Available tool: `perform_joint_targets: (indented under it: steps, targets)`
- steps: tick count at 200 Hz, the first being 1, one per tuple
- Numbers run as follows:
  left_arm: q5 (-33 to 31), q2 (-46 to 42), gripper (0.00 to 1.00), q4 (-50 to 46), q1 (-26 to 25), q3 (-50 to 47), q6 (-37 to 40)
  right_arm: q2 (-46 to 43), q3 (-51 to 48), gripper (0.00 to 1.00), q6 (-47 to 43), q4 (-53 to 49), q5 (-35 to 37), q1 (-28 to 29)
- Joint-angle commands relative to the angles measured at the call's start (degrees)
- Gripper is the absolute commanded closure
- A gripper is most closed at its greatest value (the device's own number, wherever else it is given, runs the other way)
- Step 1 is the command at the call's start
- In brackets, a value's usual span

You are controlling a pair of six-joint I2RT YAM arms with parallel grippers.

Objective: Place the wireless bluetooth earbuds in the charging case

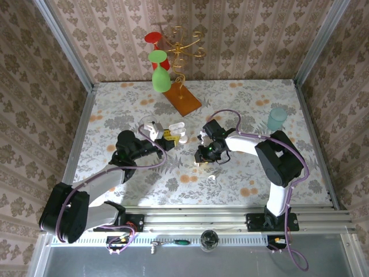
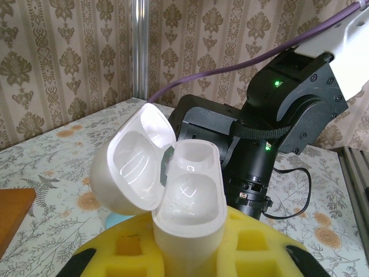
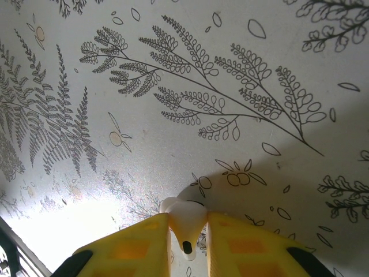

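An open white charging case (image 2: pixel 190 199) stands upright between the yellow pads (image 2: pixel 253 242) of my left gripper (image 2: pixel 187 254), which is shut on its body. The lid (image 2: pixel 132 170) hangs open to the left and both wells look empty. From above, the case (image 1: pixel 180 134) is at mid-table in the left gripper (image 1: pixel 169 139). My right gripper (image 3: pixel 187 231) points down at the tablecloth, shut on a white earbud (image 3: pixel 185 222) with its stem toward the camera. From above, the right gripper (image 1: pixel 202 157) sits just right of the case. Another small white earbud (image 1: pixel 212 178) lies on the cloth nearer the front.
A teal cup (image 1: pixel 277 118) stands at the right rear. A gold rack on an orange base (image 1: pixel 183 98) holds red and green glasses (image 1: pixel 160 78) at the back. The right arm's black wrist (image 2: pixel 259 138) is close behind the case.
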Motion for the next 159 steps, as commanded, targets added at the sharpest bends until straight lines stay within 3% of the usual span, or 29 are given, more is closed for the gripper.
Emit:
perform_joint_targets:
  steps: [1, 53, 97, 159]
  targets:
    - [0.61, 0.07, 1.00, 1.02, 0.03, -0.30, 0.58, -2.46, -0.72, 0.78, 0.05, -1.06, 3.51, -0.52]
    - [0.36, 0.51, 1.00, 0.81, 0.02, -0.31, 0.96, -6.61, -4.81, 0.77, 3.16, -0.20, 8.25, -2.24]
    - [0.88, 1.34, 1.00, 1.14, -0.01, 0.21, 0.85, -6.07, -4.49, 0.63, 2.87, -0.24, 7.90, -2.67]
    - [0.85, 1.25, 1.00, 0.87, -0.33, 0.46, 0.76, -3.05, -1.90, 0.63, 2.45, -1.06, 6.25, -2.72]
